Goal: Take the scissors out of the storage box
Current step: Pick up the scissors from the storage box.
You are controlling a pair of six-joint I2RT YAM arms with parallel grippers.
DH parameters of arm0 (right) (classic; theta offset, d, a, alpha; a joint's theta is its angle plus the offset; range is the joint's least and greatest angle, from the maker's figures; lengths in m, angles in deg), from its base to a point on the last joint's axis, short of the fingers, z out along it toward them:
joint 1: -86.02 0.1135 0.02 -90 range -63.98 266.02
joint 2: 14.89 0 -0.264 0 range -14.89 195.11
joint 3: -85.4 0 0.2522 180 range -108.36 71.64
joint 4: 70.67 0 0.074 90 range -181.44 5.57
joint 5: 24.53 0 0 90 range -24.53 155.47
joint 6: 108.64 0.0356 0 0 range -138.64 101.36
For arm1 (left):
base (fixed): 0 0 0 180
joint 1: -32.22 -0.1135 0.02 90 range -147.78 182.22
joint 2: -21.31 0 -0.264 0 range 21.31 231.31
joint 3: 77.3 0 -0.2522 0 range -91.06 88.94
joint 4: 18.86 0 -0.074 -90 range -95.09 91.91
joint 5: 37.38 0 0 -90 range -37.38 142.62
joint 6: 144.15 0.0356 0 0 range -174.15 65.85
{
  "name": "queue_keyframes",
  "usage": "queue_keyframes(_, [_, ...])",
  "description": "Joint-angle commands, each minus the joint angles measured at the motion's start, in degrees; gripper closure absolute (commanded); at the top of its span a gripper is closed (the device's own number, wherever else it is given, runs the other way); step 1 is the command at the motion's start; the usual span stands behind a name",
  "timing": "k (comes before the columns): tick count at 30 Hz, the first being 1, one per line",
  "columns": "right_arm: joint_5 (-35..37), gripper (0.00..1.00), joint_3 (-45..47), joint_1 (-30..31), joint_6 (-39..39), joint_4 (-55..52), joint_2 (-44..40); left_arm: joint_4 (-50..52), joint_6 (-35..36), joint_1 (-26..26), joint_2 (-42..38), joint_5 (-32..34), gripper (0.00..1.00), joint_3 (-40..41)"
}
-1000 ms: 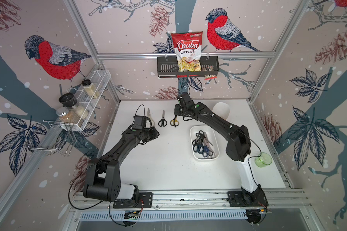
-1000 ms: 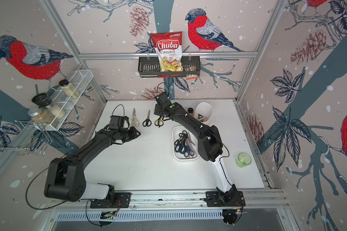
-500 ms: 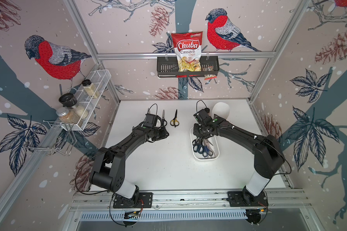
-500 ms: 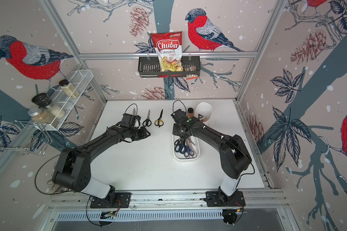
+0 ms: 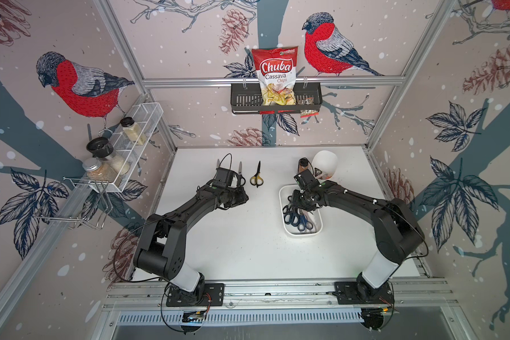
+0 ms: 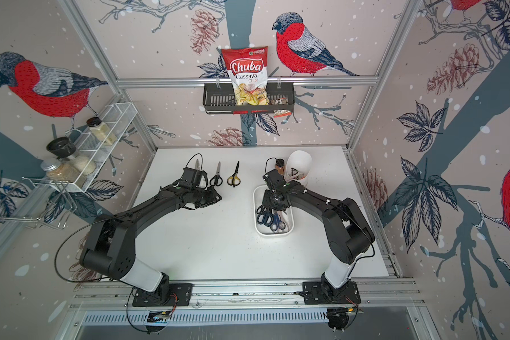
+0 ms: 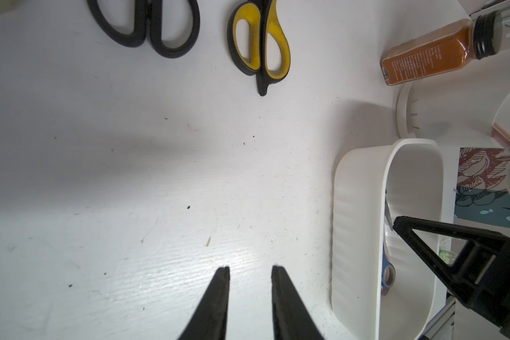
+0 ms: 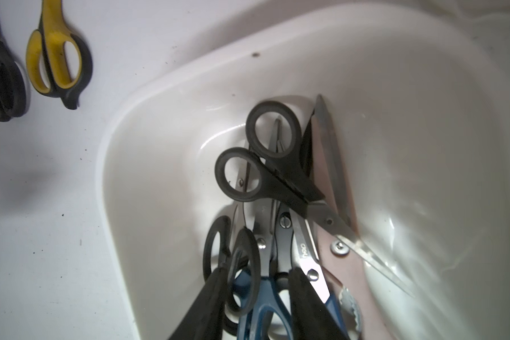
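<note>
Tabletop (image 5: 248, 241): laid-out scissors (image 5: 257, 176), tips forward

Right gripper (image 8: 256, 272) shows matt black fingers (image 8: 206, 303), faintly grainy. Under them the scissors (image 8: 277, 191) gleam: polished steel blades with bright rivets, dull black plastic handles, and smoother dark blue plastic ones between the fingers. All round that gripper the storage box (image 8: 165, 97) is glossy white plastic with streaky highlights on its wall. Ahead of the left gripper (image 7: 251, 268) the table (image 7: 130, 191) is matt white, scuffed, specked and finely grained, and further ahead the black-and-yellow pair (image 7: 259, 44) has satin-smooth plastic handles.
</note>
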Motion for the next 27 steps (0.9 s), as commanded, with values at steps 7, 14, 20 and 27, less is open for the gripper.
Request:
queue_keyframes(7, [-7.4, 0.64, 2.0, -1.1, 0.5, 6.6, 0.4, -1.4, -1.1, 0.1, -0.6, 1.5, 0.70, 0.5])
queue_keyframes(14, [-8.4, 0.66, 3.2, -1.6, 0.9, 7.3, 0.7, -1.4, -1.1, 0.1, -0.7, 1.9, 0.70, 0.6])
queue_keyframes(20, [-9.0, 0.66, 3.6, -1.6, 1.1, 8.2, 1.5, -1.6, -1.2, 0.1, -0.8, 2.0, 0.70, 0.8])
queue_keyframes(27, [-9.5, 0.67, 3.7, -1.6, 1.5, 9.4, 2.7, -1.5, -1.1, 0.1, -1.1, 2.3, 0.70, 0.9])
